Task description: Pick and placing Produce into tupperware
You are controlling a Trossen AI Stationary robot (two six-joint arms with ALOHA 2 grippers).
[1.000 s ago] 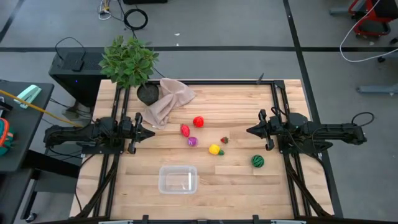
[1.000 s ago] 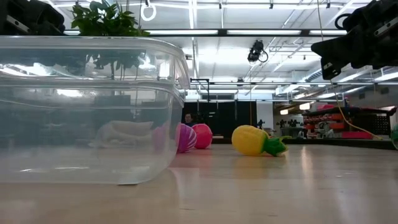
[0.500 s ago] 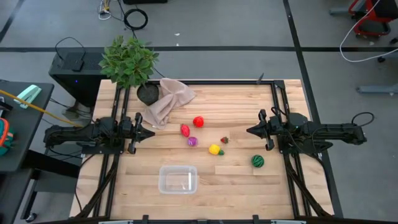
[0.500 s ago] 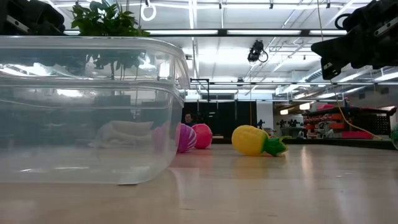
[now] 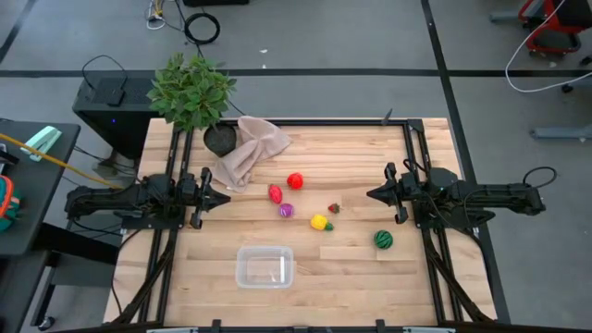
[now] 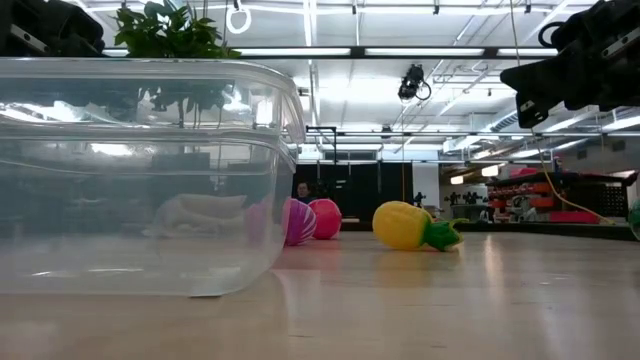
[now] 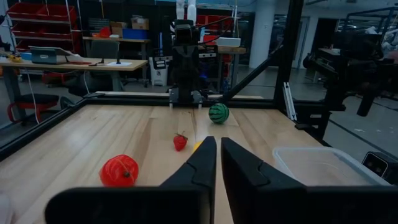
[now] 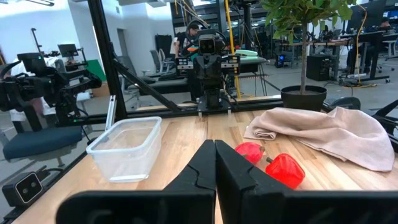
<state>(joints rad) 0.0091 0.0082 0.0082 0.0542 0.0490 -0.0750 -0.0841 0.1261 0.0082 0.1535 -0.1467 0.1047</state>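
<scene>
The clear tupperware (image 5: 264,266) rests on its base near the table's near edge, with nothing in it. The produce lies on the table's middle: a red tomato (image 5: 295,180), a red pepper (image 5: 276,193), a purple piece (image 5: 287,210), a yellow piece (image 5: 319,222), a tiny strawberry (image 5: 334,208) and a green striped ball (image 5: 383,240). My left gripper (image 5: 227,196) hovers shut at the table's left side. My right gripper (image 5: 370,194) hovers shut at the right side. Both point at the produce from above table height and touch nothing.
A beige cloth (image 5: 248,150) lies bunched at the far left, against the pot of a leafy plant (image 5: 191,91). Black frame rails (image 5: 414,166) run along the table's left and right sides. Bare wood lies between the tupperware and the green ball.
</scene>
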